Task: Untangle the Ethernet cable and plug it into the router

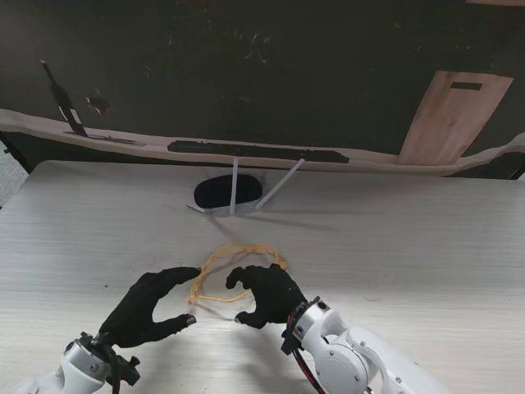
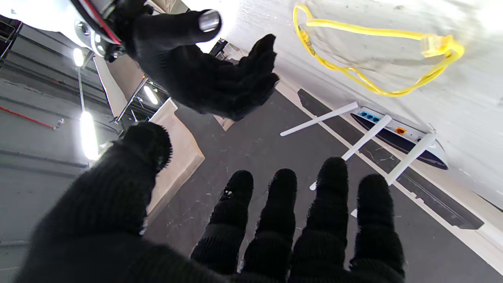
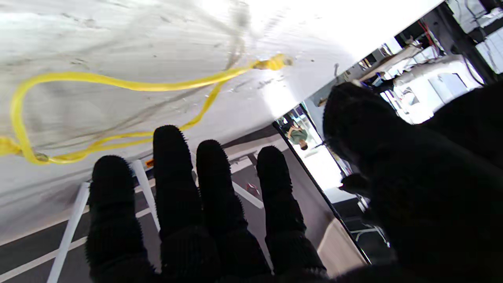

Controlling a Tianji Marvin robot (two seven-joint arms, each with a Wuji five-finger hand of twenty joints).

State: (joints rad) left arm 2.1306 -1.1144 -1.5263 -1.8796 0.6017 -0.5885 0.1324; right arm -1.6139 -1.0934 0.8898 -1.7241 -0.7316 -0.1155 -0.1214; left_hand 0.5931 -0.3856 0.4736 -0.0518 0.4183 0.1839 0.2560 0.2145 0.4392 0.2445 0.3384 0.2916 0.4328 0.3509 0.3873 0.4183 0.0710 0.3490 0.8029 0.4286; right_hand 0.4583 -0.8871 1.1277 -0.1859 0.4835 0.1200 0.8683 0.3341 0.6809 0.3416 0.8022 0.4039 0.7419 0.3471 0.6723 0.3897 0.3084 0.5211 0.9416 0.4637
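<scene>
A yellow Ethernet cable [image 1: 238,261] lies in a loose loop on the pale table, nearer to me than the router [image 1: 228,191]. The router is dark on top with white antennas standing up. In the left wrist view the cable [image 2: 377,63] shows a yellow plug [image 2: 434,41], and the router [image 2: 397,135] shows blue and orange ports. My left hand [image 1: 152,308], in a black glove, hovers left of the loop, fingers spread, holding nothing. My right hand [image 1: 264,294] curves over the loop's near right side, fingers apart, not closed on the cable [image 3: 118,84].
A long dark strip [image 1: 258,151] lies along the table's far edge behind the router. A wooden board [image 1: 451,115] leans at the far right. A dark bottle shows at the far left. The table [image 1: 426,246] stretches bare to the right.
</scene>
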